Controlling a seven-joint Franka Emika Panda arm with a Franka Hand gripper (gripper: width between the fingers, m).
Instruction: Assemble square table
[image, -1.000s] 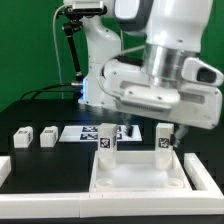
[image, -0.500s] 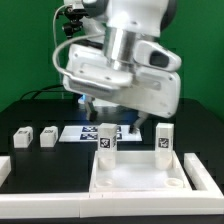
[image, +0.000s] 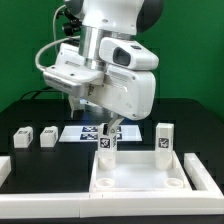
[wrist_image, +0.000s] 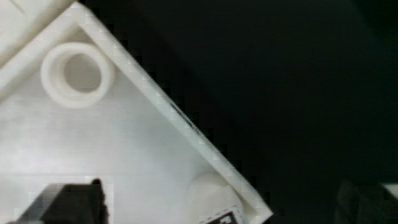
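Observation:
The square table slab (image: 135, 172), white with a raised rim, lies at the front. Two white tagged legs stand upright in its far corners, one on the exterior view's left (image: 105, 142) and one on the right (image: 164, 139). Two more legs (image: 22, 138) (image: 48, 136) lie loose on the black table. My gripper (image: 111, 128) hangs just above the left upright leg. In the wrist view the gripper (wrist_image: 228, 207) is open, one finger (wrist_image: 71, 203) showing dark over the slab (wrist_image: 89, 140). A round corner socket (wrist_image: 75, 72) and that leg's lower part with some of its tag also show there.
The marker board (image: 84, 133) lies flat behind the slab. White border rails lie at the exterior view's left (image: 4, 170) and right (image: 206, 172). The arm's body fills the space above the slab's far edge.
The arm has swung from above the right upright leg toward the exterior view's left and now hangs over the left upright leg. The legs and slab have not moved.

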